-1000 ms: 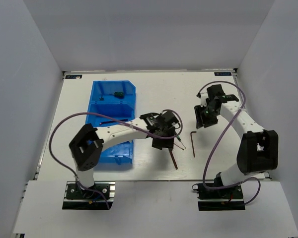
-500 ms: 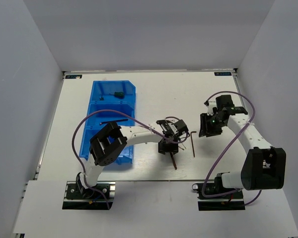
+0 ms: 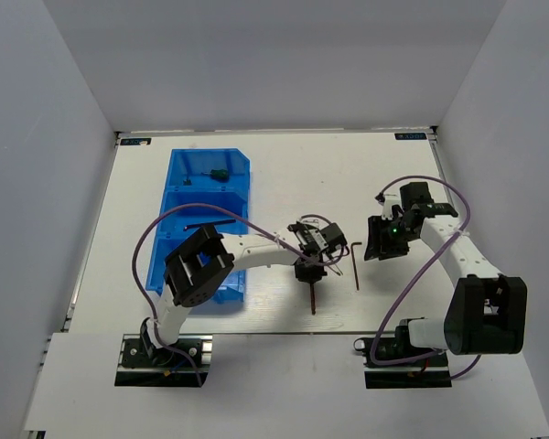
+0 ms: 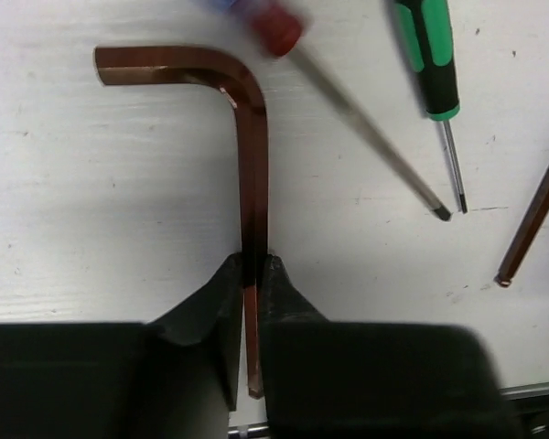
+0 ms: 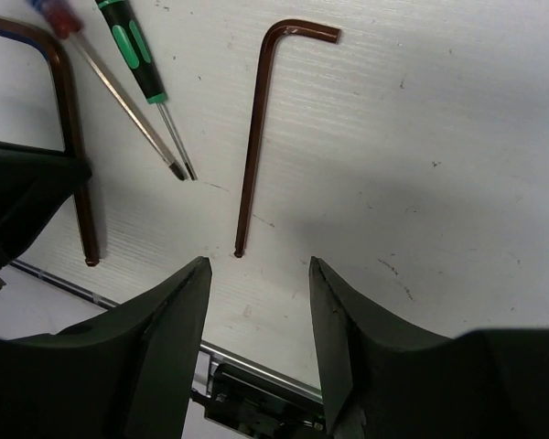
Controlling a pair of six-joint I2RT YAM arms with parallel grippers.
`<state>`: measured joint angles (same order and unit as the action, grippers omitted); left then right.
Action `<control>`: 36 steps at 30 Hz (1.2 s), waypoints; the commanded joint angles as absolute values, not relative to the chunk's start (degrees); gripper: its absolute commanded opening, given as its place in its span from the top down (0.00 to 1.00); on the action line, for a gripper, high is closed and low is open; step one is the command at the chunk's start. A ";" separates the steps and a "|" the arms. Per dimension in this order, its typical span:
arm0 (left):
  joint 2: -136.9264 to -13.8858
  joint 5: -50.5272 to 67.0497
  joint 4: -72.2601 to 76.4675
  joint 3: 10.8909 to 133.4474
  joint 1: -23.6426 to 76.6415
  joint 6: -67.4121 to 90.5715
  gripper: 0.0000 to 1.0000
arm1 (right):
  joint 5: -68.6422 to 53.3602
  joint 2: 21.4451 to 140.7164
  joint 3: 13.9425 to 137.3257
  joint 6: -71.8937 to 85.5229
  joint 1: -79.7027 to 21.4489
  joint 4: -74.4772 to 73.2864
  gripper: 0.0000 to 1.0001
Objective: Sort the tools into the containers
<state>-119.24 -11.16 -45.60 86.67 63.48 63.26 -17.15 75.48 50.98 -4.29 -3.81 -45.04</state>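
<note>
While R gripper gapes, L gripper pinches hex key.

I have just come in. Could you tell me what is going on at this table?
Two robot arms are sorting tools into a blue bin. The left end effector is shut on the long shaft of a hex key, which seems to lie on the table. The right end effector is open and hovers near the tip of a second hex key, not touching it. Two thin screwdrivers lie between the keys. The bin, at the left, already holds at least two tools.
</note>
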 commanded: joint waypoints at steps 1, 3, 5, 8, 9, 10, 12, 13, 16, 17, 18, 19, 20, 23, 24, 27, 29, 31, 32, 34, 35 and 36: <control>-123.75 -10.46 -47.11 77.00 63.90 63.98 0.89 | -19.25 74.18 51.42 -4.75 -3.43 -44.83 0.47; -124.27 -9.93 -47.11 76.46 63.90 63.98 0.95 | -19.77 74.97 51.59 -4.40 -3.51 -45.09 0.47; -124.28 -10.45 -47.11 76.46 63.90 63.20 1.00 | -20.74 75.67 51.68 -4.22 -3.43 -45.35 0.47; -122.89 -13.18 -48.69 79.79 63.90 60.91 1.00 | -22.58 76.20 52.29 -4.83 -3.43 -46.49 0.41; -122.18 -13.97 -50.08 81.02 63.90 60.30 1.00 | -22.76 76.29 52.38 -6.05 -3.60 -46.58 0.39; -121.38 -15.71 -50.88 83.56 63.90 59.16 1.00 | -23.55 76.38 52.30 -6.41 -3.69 -46.76 0.37; -117.97 -17.48 -53.07 85.95 62.67 58.45 1.00 | -24.08 76.64 52.12 -7.47 -3.61 -46.84 0.36; -116.56 -19.32 -53.69 87.87 62.67 57.93 1.00 | -24.08 76.90 51.95 -7.82 -3.78 -46.85 0.36; -111.47 -23.36 -56.42 91.74 61.44 57.92 1.00 | -23.73 77.96 51.07 -7.65 -4.13 -44.48 0.43; -110.31 -24.25 -57.03 92.80 61.44 57.92 1.00 | -23.47 78.13 51.06 -7.30 -4.48 -44.04 0.47; -109.26 -24.95 -57.65 93.77 60.74 57.40 1.00 | -22.34 78.92 50.89 -7.21 -4.66 -43.60 0.49; -108.29 -26.35 -58.79 95.78 59.78 57.39 1.00 | -21.80 79.71 51.06 -6.34 -5.35 -42.64 0.49; -106.37 -26.37 -58.80 96.58 59.16 57.39 1.00 | -21.36 80.41 51.33 -6.07 -5.45 -42.45 0.51; -103.72 -28.82 -58.80 99.57 56.26 55.21 1.00 | -20.74 82.44 51.94 -5.54 -6.50 -42.01 0.52; -102.32 -29.70 -58.10 100.71 55.38 54.33 1.00 | -20.66 82.44 51.94 -5.45 -6.59 -41.58 0.52; -101.26 -32.50 -59.49 102.74 51.60 54.31 1.00 | -19.86 83.14 52.29 -5.36 -7.82 -41.22 0.54; -99.94 -34.88 -62.92 102.14 48.18 57.99 1.00 | -19.25 83.32 52.56 -5.36 -8.52 -40.61 0.54; -96.87 -38.84 -61.97 94.78 46.15 64.93 1.00 | -19.16 83.32 52.73 -5.54 -9.05 -40.43 0.54; -92.24 -39.46 -60.74 91.61 43.97 68.00 1.00 | -19.16 83.67 53.17 -5.54 -9.23 -40.08 0.54; -87.39 -40.78 -58.11 82.82 41.58 78.45 1.00 | -19.16 84.11 53.26 -5.27 -9.49 -39.99 0.54; -85.45 -40.78 -56.79 80.62 38.96 81.62 1.00 | -19.25 84.20 53.35 -5.19 -9.75 -40.08 0.54; -82.91 -40.26 -56.17 77.81 37.46 85.74 1.00 | -19.25 84.20 53.26 -5.10 -9.93 -40.17 0.54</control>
